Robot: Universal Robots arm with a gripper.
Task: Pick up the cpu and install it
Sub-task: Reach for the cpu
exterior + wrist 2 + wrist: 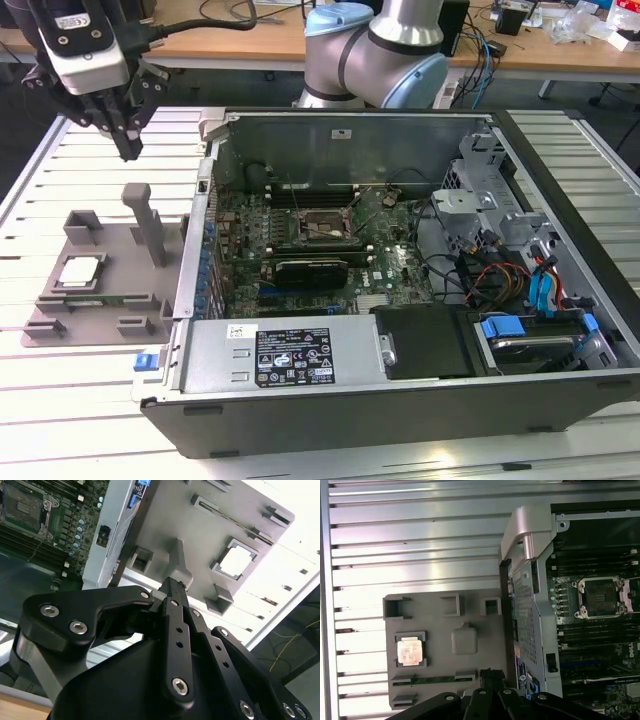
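"What had the gripper got?"

"Nothing. Its fingers were clenched empty, hung in the air near the fixture."

"And the cpu?"

"Seated in a fixture recess, likely to stop it sliding. The socket looked empty, well apart."

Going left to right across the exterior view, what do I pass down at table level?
cpu → tall grey post → motherboard socket → hard drive

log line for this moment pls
gripper: shut, empty, raised clear of cpu | cpu: lying in grey fixture plate | socket: empty
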